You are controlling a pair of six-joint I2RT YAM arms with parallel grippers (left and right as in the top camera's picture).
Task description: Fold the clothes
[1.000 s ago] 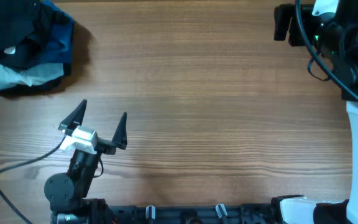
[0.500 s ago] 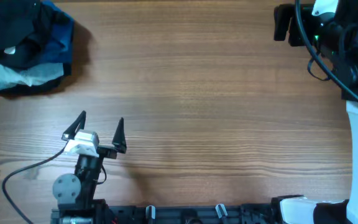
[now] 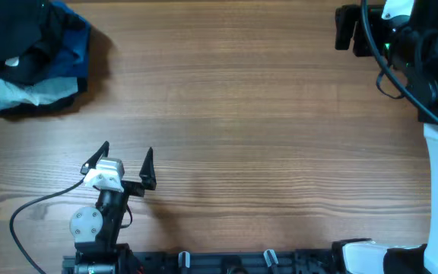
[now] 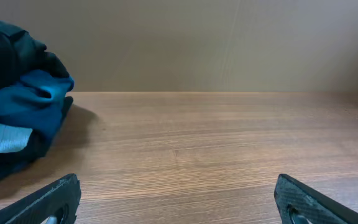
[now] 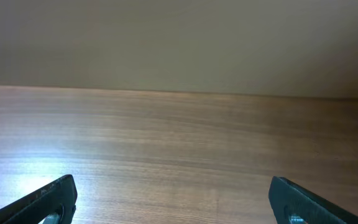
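Far-left corner of desk: loose heap of three crumpled garments, lying straight on the wood.
- Black clothes uppermost, bunched, with a small white patch showing on the dark fabric.
- Bright blue garment under the black and out to its right, touching it.
- Pale blue-white garment along the near edge of the heap, tucked under the other two.
- Same layering in the left wrist view: black on top, blue in the middle, pale strip below, dark cloth lowest.

Left tool over the near-left part of the desk, well apart from the heap. Fingers spread wide, gripping nothing, with bare wood between them.

Right tool at the far-right corner, well apart from the heap. Fingers also spread wide and gripping nothing. Only wood grain and a plain wall ahead.
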